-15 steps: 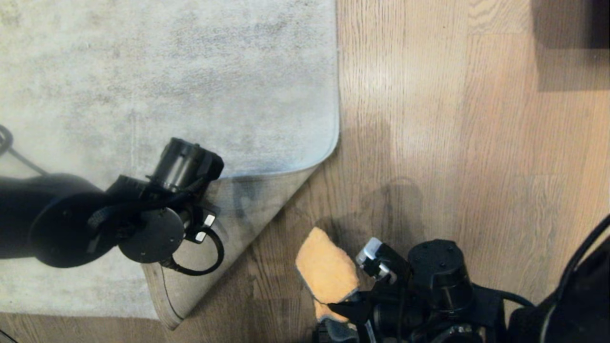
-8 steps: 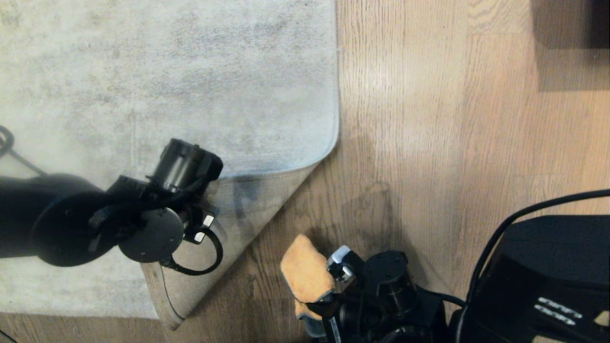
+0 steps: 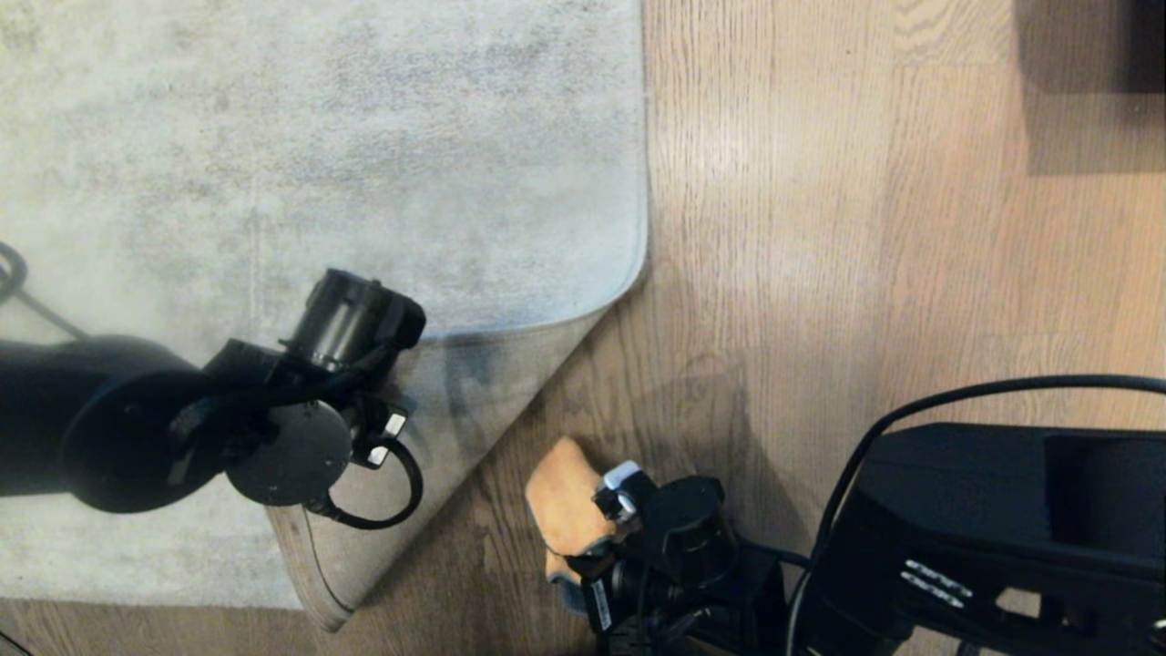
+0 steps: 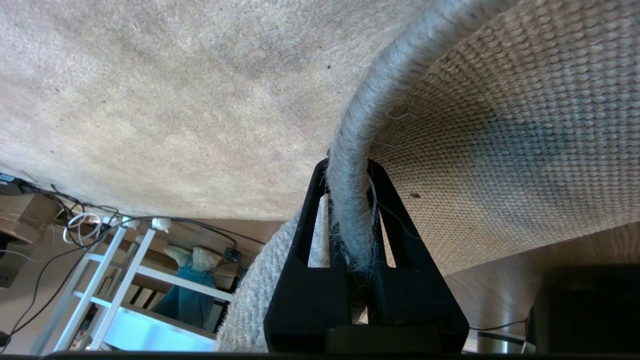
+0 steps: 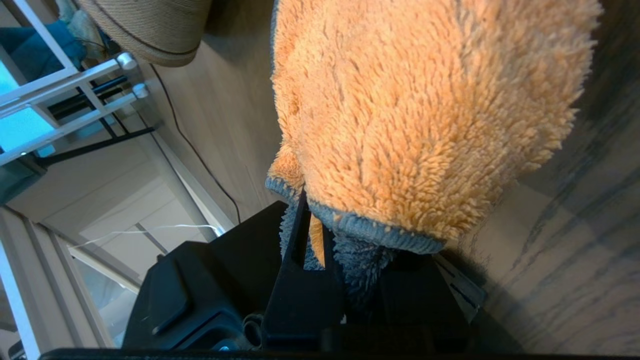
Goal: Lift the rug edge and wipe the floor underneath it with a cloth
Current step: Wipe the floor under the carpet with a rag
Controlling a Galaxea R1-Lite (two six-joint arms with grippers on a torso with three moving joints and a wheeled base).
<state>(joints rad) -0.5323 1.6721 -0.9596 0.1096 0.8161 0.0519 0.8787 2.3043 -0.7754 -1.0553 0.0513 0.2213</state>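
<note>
The left gripper (image 4: 350, 200) clamps the raised rug edge (image 4: 357, 150), while the right gripper (image 5: 320, 235) grips the orange cloth (image 3: 565, 497) above the floor (image 3: 820, 273).

Folded rug edge (image 3: 474, 383) held above the floor (image 3: 820, 228), cloth (image 3: 560, 497) just right of it.

The right gripper (image 3: 583, 547), clamped on the cloth (image 3: 563, 497), travels left across the floor (image 3: 820, 273) in the head view, ending closer to the folded-back rug edge (image 3: 474, 401); less of the cloth shows; the right arm's black bulk fills more of the lower right corner.
</note>
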